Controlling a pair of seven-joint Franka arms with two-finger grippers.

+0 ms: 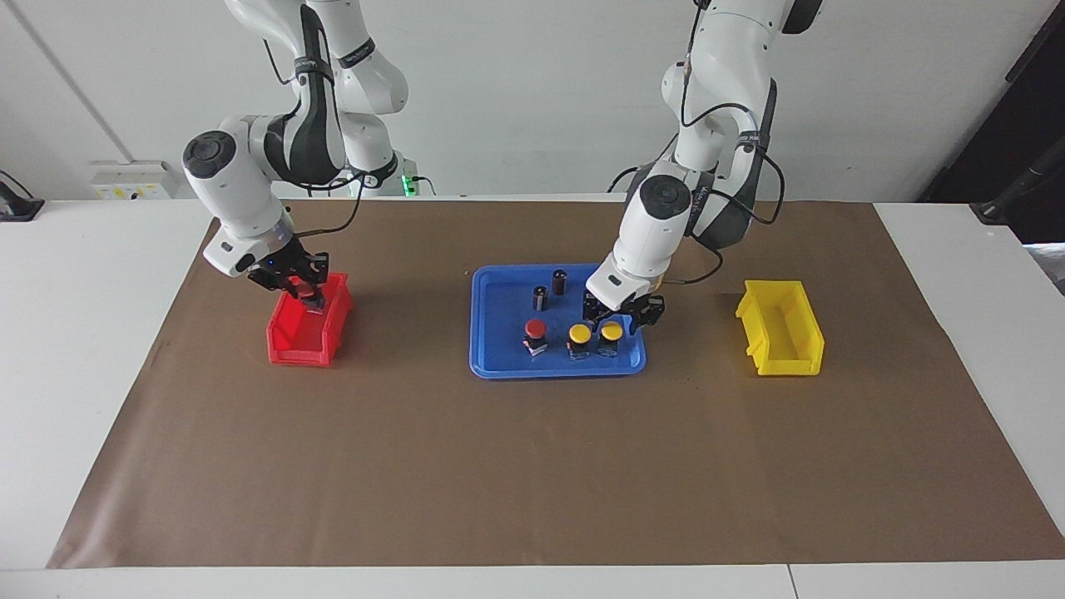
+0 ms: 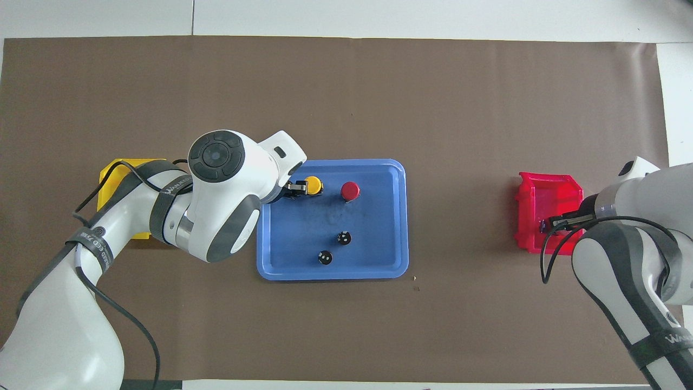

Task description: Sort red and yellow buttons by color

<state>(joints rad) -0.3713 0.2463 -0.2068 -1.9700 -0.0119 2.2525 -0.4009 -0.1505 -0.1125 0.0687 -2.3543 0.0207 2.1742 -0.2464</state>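
Three buttons stand in a row on the blue tray (image 1: 491, 366): a red button (image 1: 535, 329) and two yellow buttons (image 1: 580, 334). My left gripper (image 1: 620, 319) is down at the yellow button (image 1: 611, 330) closest to the left arm's end of the tray. In the overhead view the left gripper (image 2: 289, 189) covers that button, and only the other yellow button (image 2: 313, 185) and the red one (image 2: 350, 189) show. My right gripper (image 1: 309, 301) is shut on a second red button (image 1: 306, 293), low over the red bin (image 1: 299, 349).
Two dark cylinders (image 1: 560, 281) (image 1: 541, 297) stand on the tray, nearer to the robots than the buttons. A yellow bin (image 1: 782, 341) sits toward the left arm's end of the brown mat. The red bin (image 2: 528, 238) sits toward the right arm's end.
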